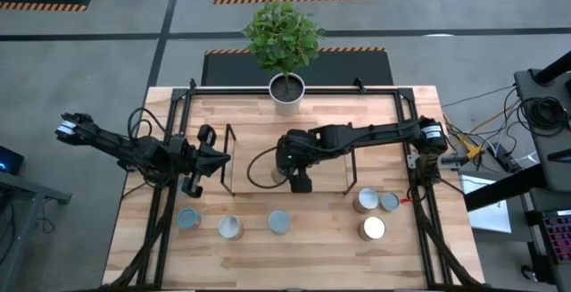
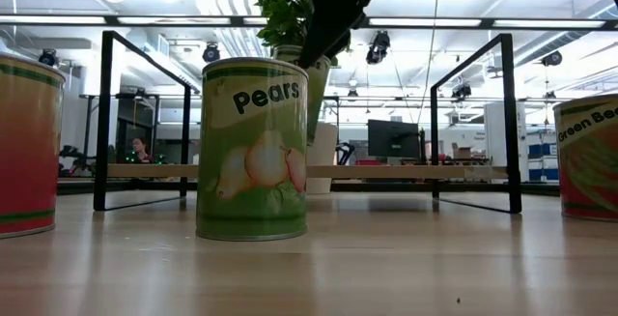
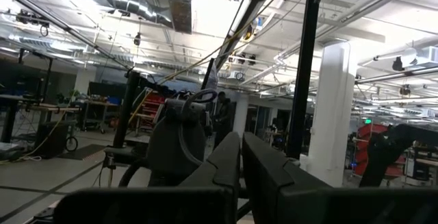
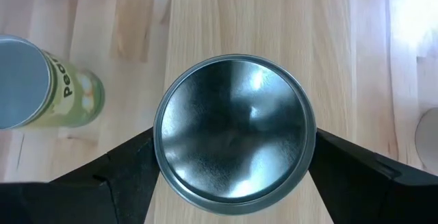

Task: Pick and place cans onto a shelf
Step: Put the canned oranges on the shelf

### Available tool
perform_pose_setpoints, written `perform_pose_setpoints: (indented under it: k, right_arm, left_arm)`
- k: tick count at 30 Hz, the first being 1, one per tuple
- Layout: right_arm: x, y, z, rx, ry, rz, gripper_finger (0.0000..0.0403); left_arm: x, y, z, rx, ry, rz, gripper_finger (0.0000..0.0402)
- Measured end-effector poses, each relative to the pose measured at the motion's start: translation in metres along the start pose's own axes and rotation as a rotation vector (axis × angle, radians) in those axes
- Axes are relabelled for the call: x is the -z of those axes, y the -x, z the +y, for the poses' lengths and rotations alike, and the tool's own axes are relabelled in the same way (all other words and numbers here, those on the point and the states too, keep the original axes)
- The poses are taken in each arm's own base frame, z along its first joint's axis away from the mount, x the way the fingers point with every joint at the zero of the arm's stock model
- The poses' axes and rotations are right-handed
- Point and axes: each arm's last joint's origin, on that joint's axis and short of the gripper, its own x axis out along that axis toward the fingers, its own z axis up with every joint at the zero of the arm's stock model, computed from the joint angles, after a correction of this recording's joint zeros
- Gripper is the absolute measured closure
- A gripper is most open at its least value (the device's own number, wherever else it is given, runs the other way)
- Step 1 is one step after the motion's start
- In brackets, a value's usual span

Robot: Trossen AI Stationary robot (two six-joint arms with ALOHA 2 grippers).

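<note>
Straddling a round silver-topped steel can (image 4: 235, 133), the right gripper (image 4: 233, 155) hung over the middle of the table with its two dark fingers (image 4: 130, 162) spread wide, one on each side of the rim. From the wrist view the pads looked right against the can's wall, but whether they were pressing or merely beside it could not be told. In the high view that gripper (image 1: 299, 178) sat inside the low black-wire shelf with the light wood board (image 1: 357, 154), so this can was within the shelf's frame, hidden there under the wrist.

A can like this should have been rigid and fairly weighty if full, with smooth, slippery sides. My call was that the best hold was across the full width, low on the wall, squeezed squarely so it would not pivot.

Out from there, the green-labelled pears can (image 2: 252, 149) stood upright on the pale wooden table (image 1: 312, 256) in front of the shelf. More grey-topped cans (image 1: 230, 228) lined the front edge, with a tan-sided cluster of three cans (image 1: 373, 212) to the right.

The left gripper (image 3: 241, 162) waited at the shelf's left end, fingers pressed together on nothing. The leafy plant in its white pot (image 1: 286, 91) stood at the back edge.
</note>
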Motion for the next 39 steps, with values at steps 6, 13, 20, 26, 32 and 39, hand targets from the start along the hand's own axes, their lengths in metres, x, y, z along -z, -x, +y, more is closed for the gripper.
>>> perform_pose_setpoints:
  k: [6,13,20,26,32,39]
  right_arm:
    - [0.003,-0.009,0.0,0.001,-0.005,-0.016,0.0084]
    - [0.01,-0.017,0.001,0.0,0.002,0.002,0.0082]
    - [0.013,-0.023,0.002,0.0,-0.002,0.0,0.0061]
    - [0.012,-0.023,0.001,0.002,-0.006,-0.017,0.0055]
    - [0.0,-0.007,0.0,0.003,-0.001,-0.037,0.0062]
    - [-0.011,0.023,0.001,-0.002,0.009,-0.008,0.0062]
  left_arm:
    - [0.0,0.0,0.0,0.0,0.0,0.0,0.04]
    - [0.0,0.0,0.0,0.0,0.0,0.0,0.04]
    - [0.0,0.0,0.0,0.0,0.0,0.0,0.04]
    - [0.0,0.0,0.0,0.0,0.0,0.0,0.04]
    - [0.0,0.0,0.0,0.0,0.0,0.0,0.04]
    - [0.0,0.0,0.0,0.0,0.001,-0.002,0.04]
